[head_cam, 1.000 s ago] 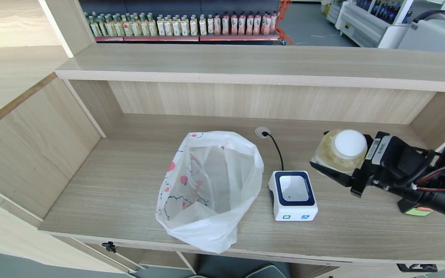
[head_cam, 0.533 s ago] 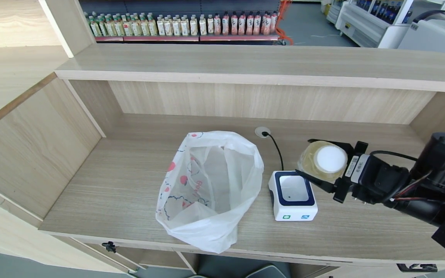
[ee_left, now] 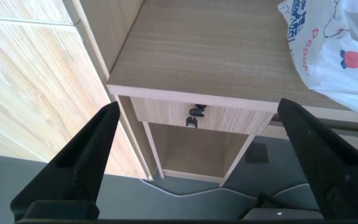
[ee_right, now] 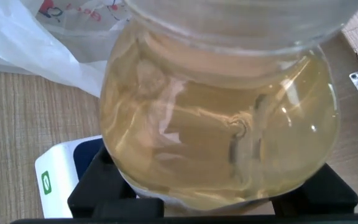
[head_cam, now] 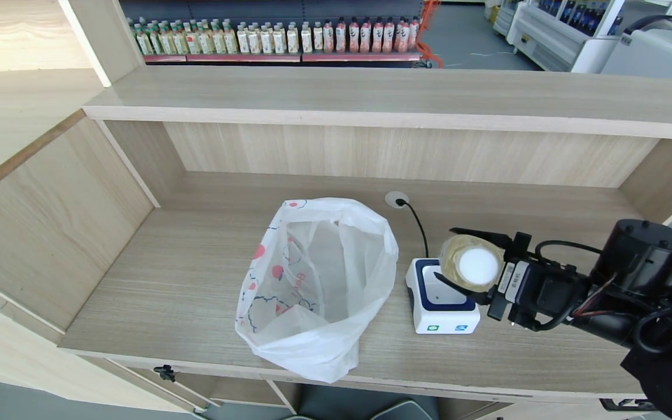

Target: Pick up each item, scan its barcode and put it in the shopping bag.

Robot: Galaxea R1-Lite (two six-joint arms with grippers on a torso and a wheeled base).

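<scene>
Left wrist view catches the left gripper (ee_left: pixel 197 107) spread wide, empty, off the wooden counter's (ee_left: pixel 204 56) front corner. Head view: white plastic shopping bag (head_cam: pixel 318 280), white-and-blue box scanner (head_cam: pixel 441 318) at its 3 o'clock. The right gripper (head_cam: pixel 444 252) clamps a clear white-lidded jar of yellowish liquid (head_cam: pixel 471 263) over the scanner's 1 o'clock corner.

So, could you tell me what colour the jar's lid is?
A white round lid on the clear yellowish jar; head view shows it best.

Bright even light, soft shadows, glints on jar (ee_right: pixel 216 124), perhaps slight edge distortion.
</scene>
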